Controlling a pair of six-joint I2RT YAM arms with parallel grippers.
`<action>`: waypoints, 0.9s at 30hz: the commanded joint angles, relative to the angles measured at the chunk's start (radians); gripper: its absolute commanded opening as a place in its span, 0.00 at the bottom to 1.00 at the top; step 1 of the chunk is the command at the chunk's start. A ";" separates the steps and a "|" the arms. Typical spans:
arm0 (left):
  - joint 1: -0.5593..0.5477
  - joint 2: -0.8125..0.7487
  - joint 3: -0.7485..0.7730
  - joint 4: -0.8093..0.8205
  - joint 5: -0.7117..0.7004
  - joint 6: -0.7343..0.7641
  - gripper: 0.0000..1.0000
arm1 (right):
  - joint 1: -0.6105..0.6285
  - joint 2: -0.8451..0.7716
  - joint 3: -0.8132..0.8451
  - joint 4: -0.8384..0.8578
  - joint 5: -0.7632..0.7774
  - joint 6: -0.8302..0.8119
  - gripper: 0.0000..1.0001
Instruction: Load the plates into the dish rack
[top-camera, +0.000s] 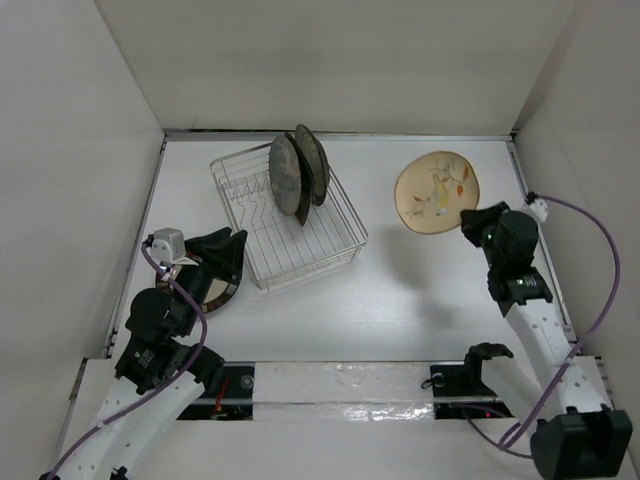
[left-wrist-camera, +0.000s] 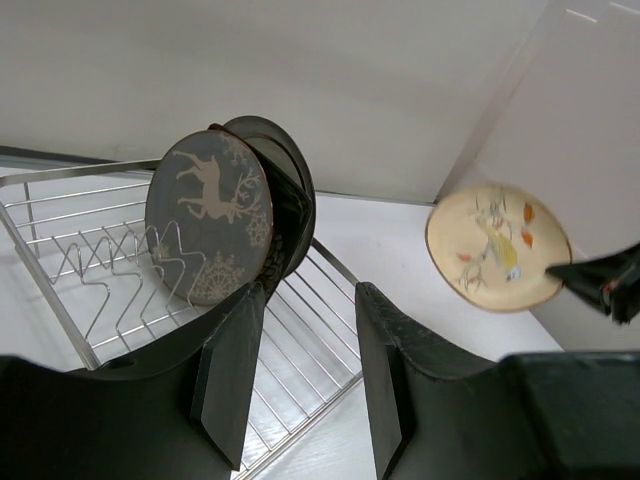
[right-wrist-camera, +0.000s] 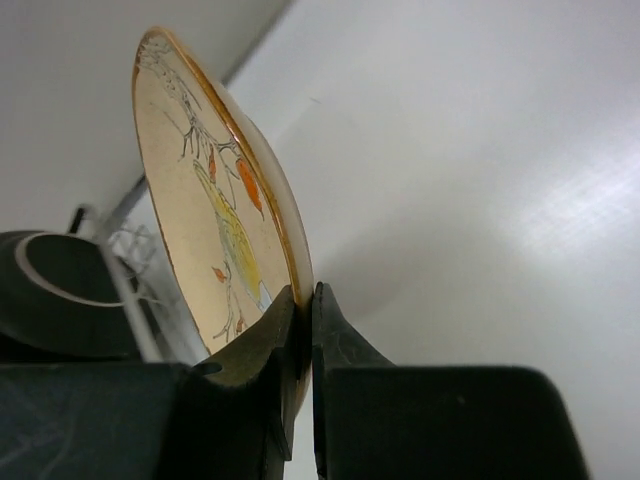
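Observation:
The dish rack (top-camera: 300, 240) is a silver wire basket left of centre. A grey patterned plate (top-camera: 286, 180) and a dark plate (top-camera: 314, 163) stand upright in it at its far end; both show in the left wrist view, grey (left-wrist-camera: 208, 230) in front of dark (left-wrist-camera: 272, 145). My right gripper (top-camera: 472, 218) is shut on the rim of a tan plate (top-camera: 433, 192) painted with a bird, held on edge above the table (right-wrist-camera: 215, 190). My left gripper (top-camera: 226, 250) is open and empty (left-wrist-camera: 308, 300), above a dark-rimmed tan-centred plate (top-camera: 210, 290) lying flat.
White walls enclose the table on three sides. The rack's left side holds bare divider prongs (left-wrist-camera: 110, 265). A blurred dark round shape with a pale ring (right-wrist-camera: 50, 290) shows at the lower left of the right wrist view.

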 joint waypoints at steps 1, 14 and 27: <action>-0.007 0.015 0.023 0.035 -0.012 0.018 0.39 | 0.223 0.074 0.267 0.207 0.196 -0.092 0.00; -0.007 -0.016 0.027 0.015 -0.114 0.023 0.00 | 0.849 0.836 1.370 0.028 0.597 -0.646 0.00; -0.007 -0.039 0.023 0.023 -0.135 0.021 0.22 | 0.952 1.369 1.938 -0.028 0.762 -0.769 0.00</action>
